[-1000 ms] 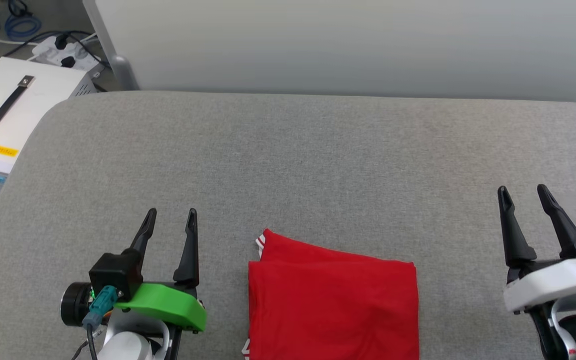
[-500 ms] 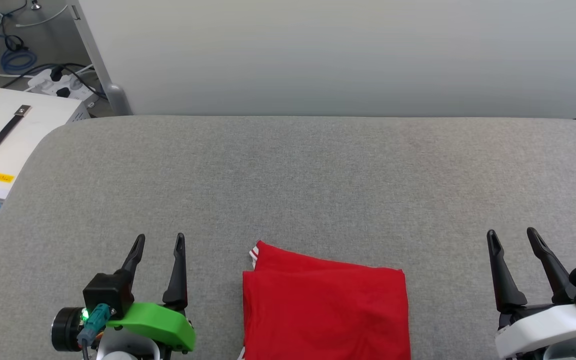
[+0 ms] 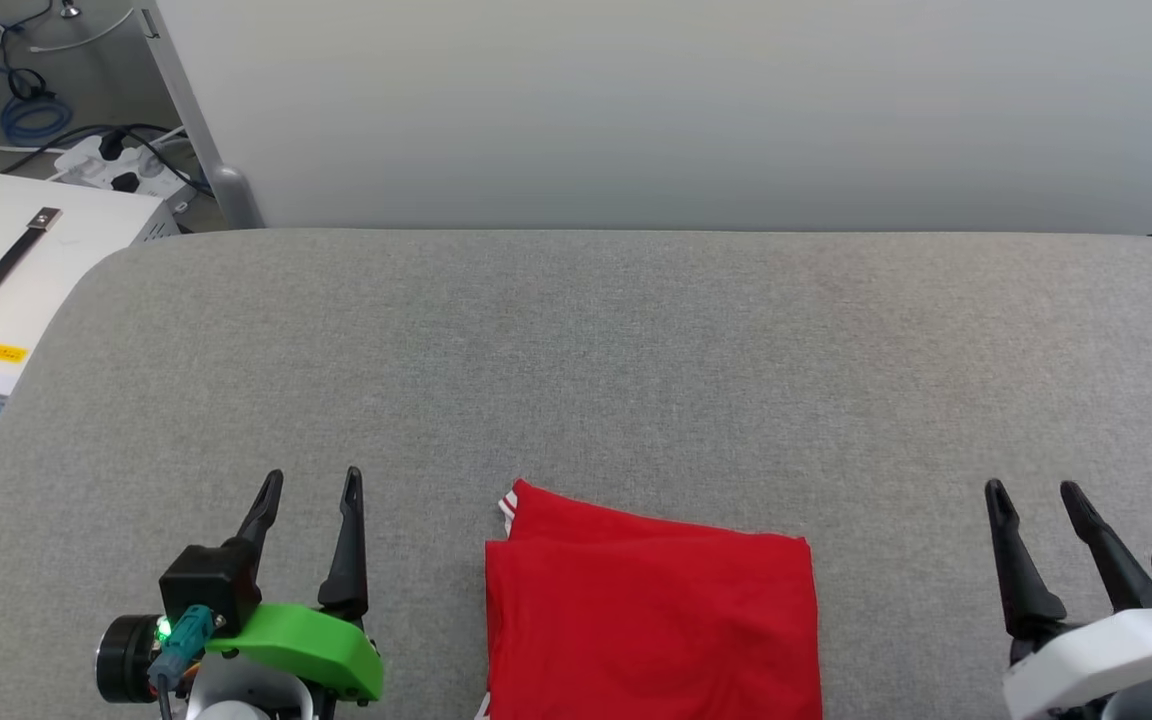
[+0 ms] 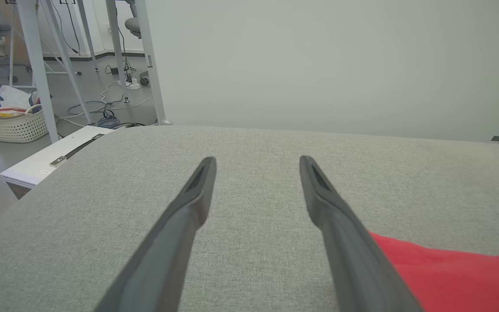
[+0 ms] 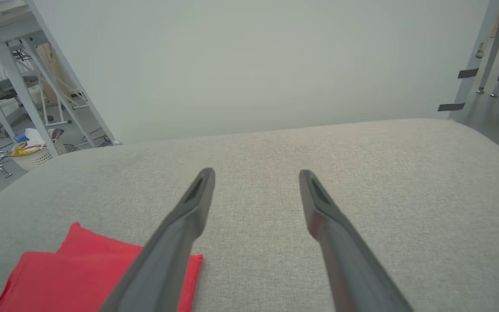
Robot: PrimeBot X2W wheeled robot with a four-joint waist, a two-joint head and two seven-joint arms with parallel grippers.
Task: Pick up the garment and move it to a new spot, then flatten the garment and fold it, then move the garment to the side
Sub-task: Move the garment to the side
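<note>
Both pairs of jaws stand spread wide with nothing between them. Seen from the head, the left gripper [image 3: 313, 473] sits at about 7 o'clock and the right gripper [image 3: 1032, 486] at about 5 o'clock, fingers pointing toward 12 and clear of the cloth.

They hover over a broad grey fabric-covered table [image 3: 576, 380] with rounded corners. Its far edge runs along a plain pale wall panel [image 3: 636, 100]. Off the table at 10 o'clock stands a white box [image 3: 86, 240] with a black strap handle. Past it, at 11 o'clock, a power strip [image 3: 121, 165] and loose cables [image 3: 36, 115] lie on the grey floor. The left wrist view shows metal frame legs [image 4: 37, 65] and a white laundry basket [image 4: 13, 125] out in the room.

The garment [image 3: 651, 630] lies flat on the table at 6 o'clock, between the two grippers and apart from both. It is folded into a red, roughly square block. Its far edge runs nearly from 9 to 3 o'clock, dipping slightly toward 3. A small corner with white-and-red trim [image 3: 508, 502] sticks out toward 11 o'clock. The near end is cut off by the frame, so I cannot tell its long axis.
</note>
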